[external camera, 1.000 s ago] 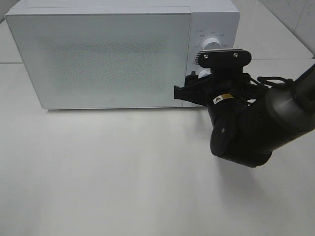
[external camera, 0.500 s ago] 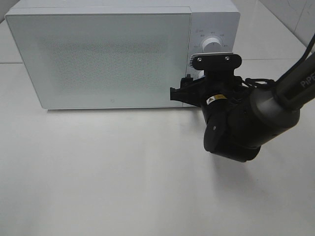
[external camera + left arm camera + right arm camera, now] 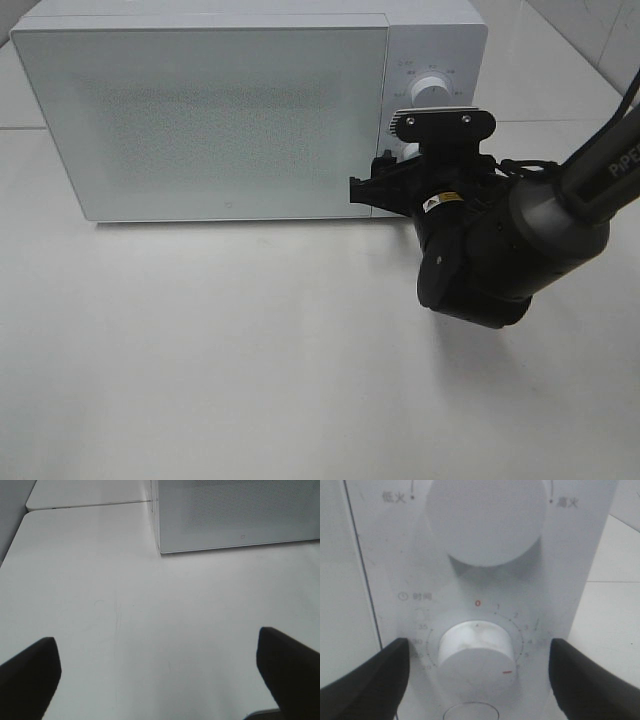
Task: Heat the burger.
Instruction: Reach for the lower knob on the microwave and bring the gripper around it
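Left claw: released, two dark blunt fingers spread wide above the matte white table.
Microwave: boxy and white, filling the upper left; flat door shut, its panel finely speckled.
Burger: cannot be seen (the door panel shows nothing behind it).
Dials: upper knob a smooth white disc; timer knob round, scuffed, with a red tick.
Right claw: released, black fingers either side of the timer knob, apart from it.

Glossy black right arm; yellow label; screwed bracket; black fingers.
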Tool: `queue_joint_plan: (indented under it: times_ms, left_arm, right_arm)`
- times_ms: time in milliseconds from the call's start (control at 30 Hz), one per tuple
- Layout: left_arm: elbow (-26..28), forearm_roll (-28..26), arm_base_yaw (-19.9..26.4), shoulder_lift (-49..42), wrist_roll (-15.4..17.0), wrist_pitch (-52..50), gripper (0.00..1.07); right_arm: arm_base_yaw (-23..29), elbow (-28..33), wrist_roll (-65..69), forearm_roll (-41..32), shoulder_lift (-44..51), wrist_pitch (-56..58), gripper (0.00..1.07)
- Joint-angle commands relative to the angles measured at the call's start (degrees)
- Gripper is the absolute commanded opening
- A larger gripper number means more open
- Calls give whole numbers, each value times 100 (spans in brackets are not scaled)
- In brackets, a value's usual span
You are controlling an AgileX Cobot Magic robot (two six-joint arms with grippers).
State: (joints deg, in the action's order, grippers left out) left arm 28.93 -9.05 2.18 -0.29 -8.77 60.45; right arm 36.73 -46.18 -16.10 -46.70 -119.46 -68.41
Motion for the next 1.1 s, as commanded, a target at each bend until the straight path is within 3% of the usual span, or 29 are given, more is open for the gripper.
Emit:
queue_joint_plan:
  times_ms: [33, 400, 467, 567, 633, 667, 733, 833, 1100]
  left_arm:
    - [-11, 0, 0, -115, 29, -74, 101]
    - [-11, 0, 0, -115, 29, -74, 101]
    - [-11, 0, 0, -115, 29, -74, 101]
    - [-11, 0, 0, -115, 29, -74, 101]
    - [-11, 0, 0, -115, 29, -74, 101]
    - [-11, 0, 0, -115, 29, -74, 101]
    - [-11, 0, 0, -115, 29, -74, 101]
    - [-11, 0, 0, -115, 29, -74, 101]
    - [-11, 0, 0, -115, 29, -74, 101]
  right_arm:
    - [-52, -120, 29, 29, -29, -138, 75]
    - [-52, -132, 29, 29, -29, -332, 61]
    - [-52, -132, 29, 29, -29, -544, 48]
    - [-52, -132, 29, 29, -29, -630, 44]
    - [-52, -132, 23, 23, -29, -796, 27]
    - [-52, -132, 23, 23, -29, -796, 27]
    - [-52, -132, 23, 23, -29, -888, 14]
    - [-52, -132, 23, 23, -29, -928, 5]
    - [-52, -132, 11, 149, -29, -940, 1]
